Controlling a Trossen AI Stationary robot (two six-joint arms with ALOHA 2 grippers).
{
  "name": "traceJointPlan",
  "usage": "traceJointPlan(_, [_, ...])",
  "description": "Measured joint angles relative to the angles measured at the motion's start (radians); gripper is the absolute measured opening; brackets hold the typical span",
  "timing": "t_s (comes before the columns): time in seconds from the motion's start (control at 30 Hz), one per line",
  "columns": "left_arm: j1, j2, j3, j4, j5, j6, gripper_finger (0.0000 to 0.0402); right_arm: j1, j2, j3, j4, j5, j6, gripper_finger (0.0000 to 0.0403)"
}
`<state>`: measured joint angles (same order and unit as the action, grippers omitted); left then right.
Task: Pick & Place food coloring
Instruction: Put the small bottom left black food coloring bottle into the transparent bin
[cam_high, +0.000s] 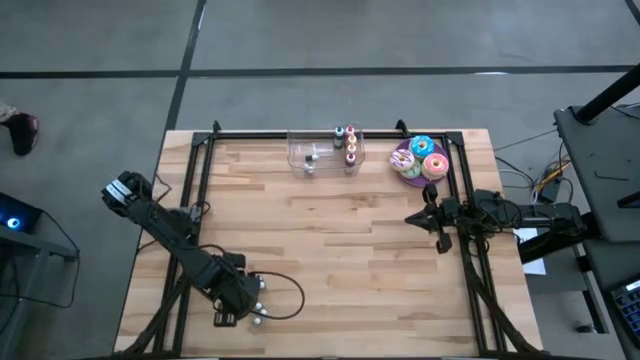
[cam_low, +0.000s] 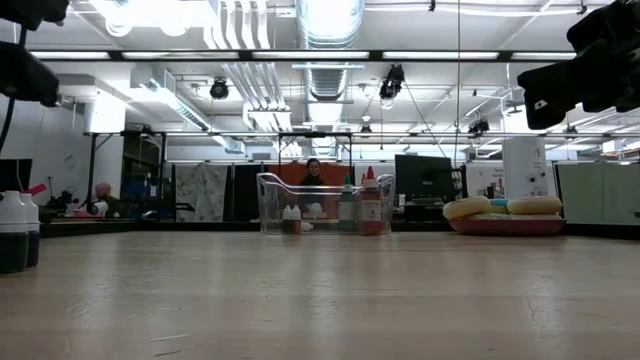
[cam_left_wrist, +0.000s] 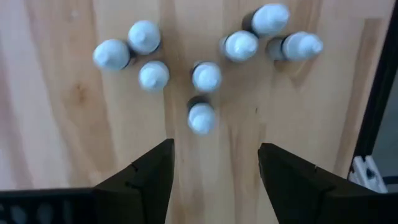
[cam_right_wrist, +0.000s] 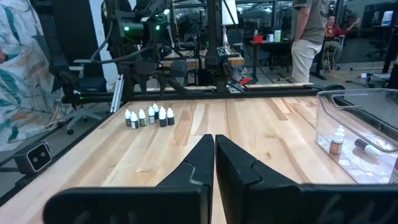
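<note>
Wooden table (cam_high: 330, 250), left gripper (cam_left_wrist: 214, 171) spread open above white-capped bottles (cam_left_wrist: 202, 117), right gripper (cam_right_wrist: 214, 163) clenched empty.

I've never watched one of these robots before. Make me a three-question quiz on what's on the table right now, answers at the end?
1. True or false: the left gripper is open above the white-capped little bottles on the wood.
2. The clear bin at the far edge holds: A) doughnuts B) small bottles C) nothing.
3. Fill in: the doughnuts sit on a ____ beside the bin, and the right gripper is ____.

Key: 1 true. 2 B, including the food coloring with coloured caps. 3 plate; shut.
</note>
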<state>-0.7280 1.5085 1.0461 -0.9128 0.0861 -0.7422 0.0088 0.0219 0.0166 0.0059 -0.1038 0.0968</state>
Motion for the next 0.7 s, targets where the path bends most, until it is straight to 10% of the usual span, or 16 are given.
traceJointPlan(0.7, [0.001, 0.001, -0.152, 0.197, -0.072, -0.081, 0.0202, 0.0, 0.0, 0.0, 0.0, 0.0, 0.0, 0.0009])
